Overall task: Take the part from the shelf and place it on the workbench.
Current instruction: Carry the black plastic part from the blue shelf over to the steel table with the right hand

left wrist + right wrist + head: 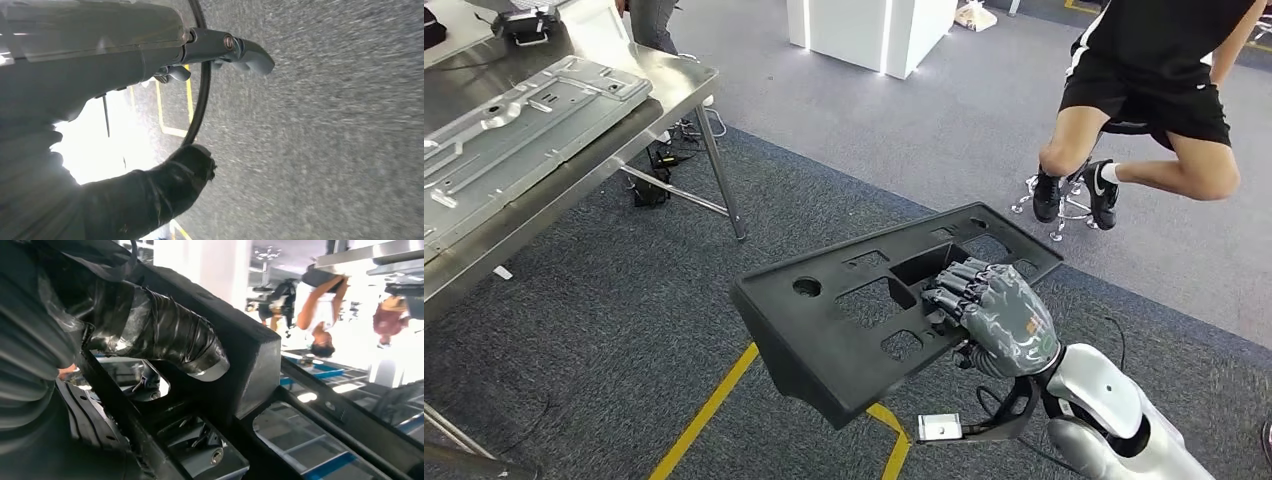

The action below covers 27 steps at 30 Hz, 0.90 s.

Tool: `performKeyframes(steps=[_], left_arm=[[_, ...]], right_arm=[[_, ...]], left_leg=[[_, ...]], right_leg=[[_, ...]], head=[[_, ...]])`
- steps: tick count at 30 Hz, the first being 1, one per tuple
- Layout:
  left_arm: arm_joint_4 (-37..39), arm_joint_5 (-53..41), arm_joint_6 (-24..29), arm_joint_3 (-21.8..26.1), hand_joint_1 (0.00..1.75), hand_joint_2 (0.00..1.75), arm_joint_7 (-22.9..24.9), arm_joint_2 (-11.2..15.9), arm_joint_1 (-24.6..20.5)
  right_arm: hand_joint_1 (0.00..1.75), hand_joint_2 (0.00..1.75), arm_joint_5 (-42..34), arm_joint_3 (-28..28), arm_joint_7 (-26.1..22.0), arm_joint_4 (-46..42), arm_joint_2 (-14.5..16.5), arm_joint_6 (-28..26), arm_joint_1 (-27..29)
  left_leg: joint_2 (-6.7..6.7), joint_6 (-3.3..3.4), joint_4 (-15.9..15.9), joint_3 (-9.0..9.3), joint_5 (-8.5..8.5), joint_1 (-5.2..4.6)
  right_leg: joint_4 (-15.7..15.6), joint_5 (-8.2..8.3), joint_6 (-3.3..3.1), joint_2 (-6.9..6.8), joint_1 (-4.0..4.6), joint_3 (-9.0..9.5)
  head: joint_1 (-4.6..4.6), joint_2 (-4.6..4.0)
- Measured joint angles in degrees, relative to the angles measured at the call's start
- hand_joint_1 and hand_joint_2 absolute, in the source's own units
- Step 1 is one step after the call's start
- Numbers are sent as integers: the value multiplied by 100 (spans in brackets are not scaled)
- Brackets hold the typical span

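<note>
Gripping the flat black plastic part [864, 310] through a rectangular cutout, my right hand [994, 318] held it above grey carpet [624, 300], right of the steel workbench [574, 165]; my left hand's [150, 195] fingers I couldn't tell.

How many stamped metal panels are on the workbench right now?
1: a silver stamped panel lies flat on the steel workbench, upper left in the head view. The bench runs past the frame edge, so more may be hidden.
</note>
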Motion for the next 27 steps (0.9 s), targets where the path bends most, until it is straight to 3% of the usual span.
performKeyframes(steps=[1, 3, 5, 6, 7, 9, 10, 11, 12, 13, 14, 15, 16, 17, 19, 21, 22, 24, 25, 26, 27], left_arm=[[4, -1, 1, 2, 0, 175, -3, -5, 4], [3, -2, 4, 7, 0, 175, -8, -9, 1], [0, -5, 14, 11, 0, 175, -12, -18, -10], [0, -7, 21, 14, 0, 175, -14, -23, -16], [0, -7, 27, 17, 0, 175, -16, -28, -23], [0, -8, 37, 25, 0, 175, -20, -32, -22], [0, -8, 39, 27, 0, 175, -21, -33, -5], [1, -8, 40, 30, 0, 175, -21, -34, 20], [2, -8, 40, 32, 0, 175, -20, -36, 51], [3, -10, 40, 35, 0, 175, -18, -35, 80], [3, -13, 40, 39, 0, 175, -16, -39, 98], [4, -16, 42, 41, 0, 175, -14, -40, 98], [4, -19, 43, 44, 0, 175, -10, -41, 84], [4, -21, 46, 45, 0, 175, -9, -41, 65], [3, -22, 52, 48, 0, 175, -6, -35, 21], [2, -23, 54, 56, 0, 175, -5, -39, 2], [2, -23, 55, 61, 0, 175, -5, -42, 3], [2, -24, 55, 69, 0, 175, -1, -49, -3], [2, -25, 55, 73, 0, 175, 3, -59, -2], [2, -27, 54, 76, 0, 175, 9, -72, 3], [3, -31, 53, 81, 0, 175, 16, -87, 9]], right_arm=[[175, 175, 3, 2, 1, 5, 1, 1, -5], [175, 175, 11, 3, 5, 3, -1, 2, -29], [175, 175, 16, 4, 19, -5, 3, 5, -49], [175, 175, 19, 4, 26, -7, 5, 8, -51], [175, 175, 20, 4, 31, -4, 6, 10, -54], [175, 175, 23, 5, 33, 5, 6, 17, -59], [175, 175, 25, 6, 33, 11, 6, 23, -65], [175, 175, 27, 7, 37, 15, 6, 34, -75], [175, 175, 30, 8, 43, 18, 6, 49, -90], [175, 175, 34, 9, 54, 29, 8, 69, -102], [175, 175, 41, 11, 69, 45, 10, 98, -131], [175, 175, 52, 16, 87, 68, 15, 129, -166], [175, 175, 67, 23, 105, 93, 21, 158, -207], [175, 175, 82, 33, 121, 118, 25, 183, -269], [175, 175, 111, 53, 143, 165, 38, 207, -372], [175, 175, 128, 68, 154, 211, 49, 216, -433], [175, 175, 133, 73, 158, 235, 52, 222, -440], [175, 175, 148, 79, 173, 280, 53, 254, -456], [175, 175, 159, 86, 190, 305, 55, 286, -476], [175, 175, 179, 96, 213, 339, 60, 329, -513], [175, 175, 207, 117, 241, 388, 65, 380, -570]], left_leg=[[-67, -41, -19, -1, -27, 26], [-139, -117, -90, 72, -76, 59], [150, -171, 143, 29, -140, 40], [364, -184, 464, -152, -198, 35], [531, -195, 894, -453, -260, 29], [631, -203, 1578, -1110, -222, 30], [646, -196, 1639, -1327, -19, 29], [666, -173, 1453, -1424, 316, 24], [713, -129, 1063, -1421, 733, 13], [822, -66, 730, -1365, 1045, -17], [937, 2, 459, -1287, 1237, -70], [1025, 65, 289, -1202, 1252, -131], [1073, 112, 249, -1121, 1122, -191], [1038, 144, 161, -1036, 1005, -232], [891, 190, -10, -799, 810, -208], [739, 223, -159, -500, 683, -149], [661, 229, -215, -353, 606, -134], [475, 210, -292, -46, 430, -87], [371, 183, -314, 119, 323, -56], [271, 145, -324, 286, 204, -21], [180, 102, -324, 451, 73, 17]], right_leg=[[-36, -87, -25, 34, 16, 42], [-140, -192, -104, -101, 28, 188], [-294, -293, -186, -261, 26, 449], [-373, -353, -211, -354, 40, 602], [-436, -431, -230, -451, 59, 753], [-528, -613, -237, -642, 93, 1055], [-568, -717, -236, -728, 108, 1220], [-610, -826, -234, -806, 125, 1402], [-661, -938, -230, -877, 143, 1596], [-732, -1041, -219, -939, 154, 1769], [-801, -1128, -191, -994, 162, 1915], [-868, -1198, -151, -1050, 159, 2024], [-918, -1236, -108, -1098, 145, 2114], [-864, -1214, -63, -1133, 131, 2150], [-321, -978, -13, -1073, 81, 1942], [645, -753, 18, -789, 49, 1317], [1040, -810, 36, -645, 37, 966], [1391, -1274, 92, -535, -9, 333], [1360, -1522, 131, -529, -38, 87], [1213, -1643, 178, -528, -65, -108], [971, -1540, 233, -515, -98, -260]], head=[[3, 0], [10, 1], [7, 1], [7, 1], [8, 0], [7, 0], [7, 0], [7, 0], [7, 0], [10, 0], [10, 0], [11, 0], [11, 0], [9, 0], [12, 1], [18, 0], [25, -2], [21, 1], [19, 2], [20, 2], [21, 1]])
